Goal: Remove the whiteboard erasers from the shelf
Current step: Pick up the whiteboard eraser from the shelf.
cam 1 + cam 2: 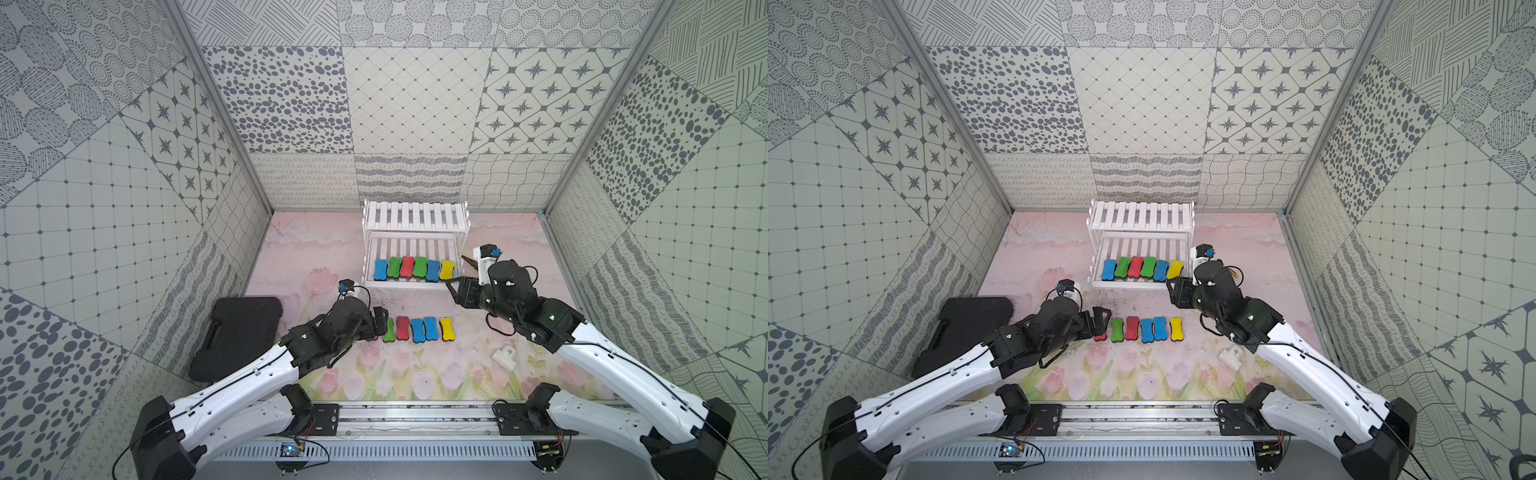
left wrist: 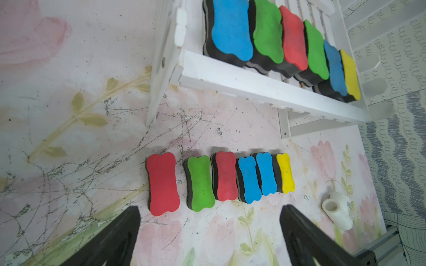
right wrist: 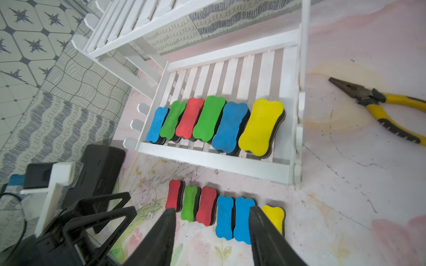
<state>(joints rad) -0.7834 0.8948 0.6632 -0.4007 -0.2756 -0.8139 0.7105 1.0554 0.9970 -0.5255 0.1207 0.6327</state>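
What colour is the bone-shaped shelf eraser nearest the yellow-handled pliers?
Yellow-topped eraser, best seen in the right wrist view.

Black plastic case (image 1: 239, 332), lid shut, lies flat against the left edge of the desk (image 1: 299, 249), on pink flower print scuffed with dark scratches. Yellow-handled pliers (image 3: 389, 115) lie flat toward the right edge, nose closed. A small white pipe fitting (image 2: 338, 213) sits nearer the front-right corner, well apart from both.

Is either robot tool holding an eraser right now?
No. The left tool stands open near a red eraser on the table, and the right tool is open too; neither holds anything.
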